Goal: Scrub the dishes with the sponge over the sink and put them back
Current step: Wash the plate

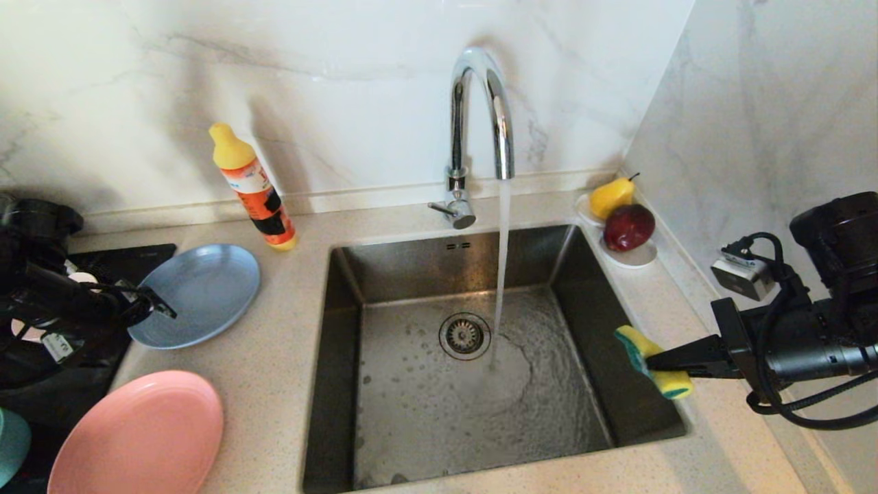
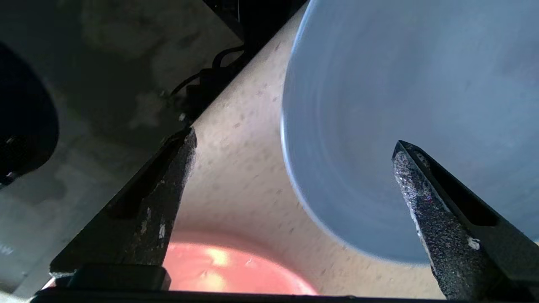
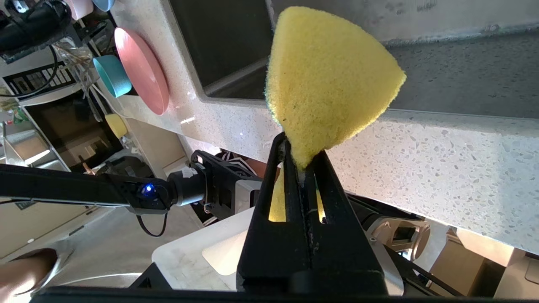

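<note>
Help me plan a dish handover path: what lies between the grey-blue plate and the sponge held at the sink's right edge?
In the head view, bare countertop, then the open sink with the faucet's water stream, separate the grey-blue plate from the sponge.

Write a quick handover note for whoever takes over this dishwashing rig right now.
Left gripper: open, empty, over the near rim of the grey-blue plate on the counter left of the sink.
Right gripper: shut on the sponge, at the sink's right edge.
Salmon-pink plate and teal bowl sit at the near left; the pink bowl is not clearly visible.
Faucet is running; the sink holds no dish.
Done: sponge in hand. Which dishes are already scrubbed cannot be told.
Left: likely grab the grey-blue plate, scrub it over the sink, return it.
</note>
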`<state>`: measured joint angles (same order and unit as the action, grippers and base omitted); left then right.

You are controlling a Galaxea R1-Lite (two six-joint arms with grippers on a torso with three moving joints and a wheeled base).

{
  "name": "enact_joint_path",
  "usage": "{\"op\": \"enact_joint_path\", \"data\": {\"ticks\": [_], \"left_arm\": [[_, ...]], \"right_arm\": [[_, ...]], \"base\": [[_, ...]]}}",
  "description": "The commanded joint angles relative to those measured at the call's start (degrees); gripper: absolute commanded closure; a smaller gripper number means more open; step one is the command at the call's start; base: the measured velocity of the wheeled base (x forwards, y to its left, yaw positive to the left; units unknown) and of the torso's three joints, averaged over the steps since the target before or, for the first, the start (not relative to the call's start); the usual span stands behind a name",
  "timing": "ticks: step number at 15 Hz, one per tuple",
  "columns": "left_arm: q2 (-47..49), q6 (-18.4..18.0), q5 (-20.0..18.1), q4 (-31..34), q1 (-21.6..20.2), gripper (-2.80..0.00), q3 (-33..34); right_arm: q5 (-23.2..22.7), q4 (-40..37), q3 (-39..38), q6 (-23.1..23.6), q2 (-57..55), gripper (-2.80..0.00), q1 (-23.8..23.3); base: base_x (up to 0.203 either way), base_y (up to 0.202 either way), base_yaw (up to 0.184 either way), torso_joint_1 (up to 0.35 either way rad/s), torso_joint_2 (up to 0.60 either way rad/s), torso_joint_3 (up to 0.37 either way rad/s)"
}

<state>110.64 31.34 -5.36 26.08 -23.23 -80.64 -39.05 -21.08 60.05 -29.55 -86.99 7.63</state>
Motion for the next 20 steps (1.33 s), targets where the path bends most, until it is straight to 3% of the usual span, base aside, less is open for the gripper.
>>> {"op": "enact_joint_path", "data": {"ticks": [1, 20], "left_arm": [[1.16, 1.13, 0.0, 0.12, 0.88, -2.8, -1.11], [5.16, 2.76, 1.33, 0.12, 1.49, -2.8, -4.96]], "right_arm": [[-0.27, -0.1, 0.07, -0.16, -0.25, 0.0, -0.55], [-0.59, -0.1, 0.33, -0.16, -0.72, 0.0, -0.69]], "base": [[0.0, 0.0, 0.0, 0.0, 0.0, 0.0], [0.0, 0.0, 0.0, 0.0, 0.0, 0.0]]}}
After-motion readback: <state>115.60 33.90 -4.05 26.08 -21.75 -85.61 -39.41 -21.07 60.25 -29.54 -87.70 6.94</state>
